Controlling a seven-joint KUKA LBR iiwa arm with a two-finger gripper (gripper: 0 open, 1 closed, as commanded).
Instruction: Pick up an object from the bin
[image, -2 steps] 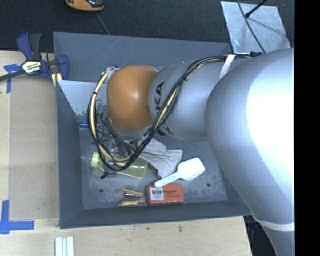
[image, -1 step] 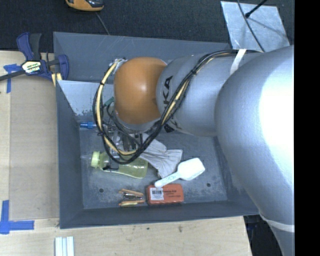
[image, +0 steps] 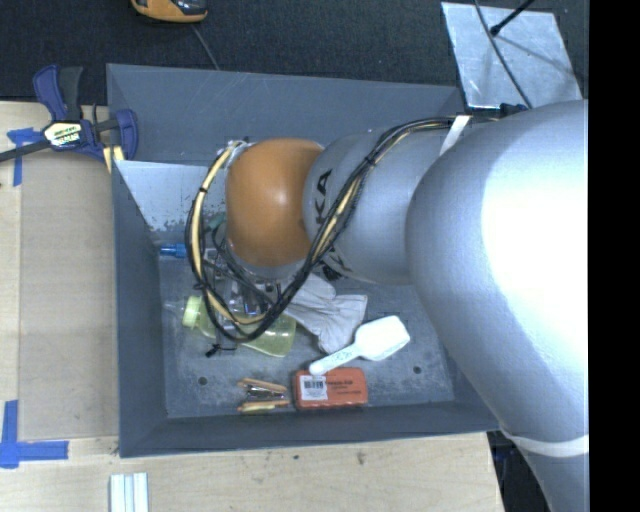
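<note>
My gripper (image: 238, 292) is low in the left half of the bin, mostly hidden beneath the orange cover and cables. It is directly over a pale yellow-green translucent bottle (image: 262, 338) lying on its side on the bin floor. A crumpled white cloth (image: 330, 308) lies just right of the gripper. In front of the cloth rests a white plastic scoop (image: 368, 342), its handle pointing left.
An orange-red box with a white label (image: 330, 387) and two brown-gold clips (image: 262, 394) lie by the bin's front wall. A small blue thing (image: 172, 252) sits at the left wall. The silver arm covers the bin's right and back.
</note>
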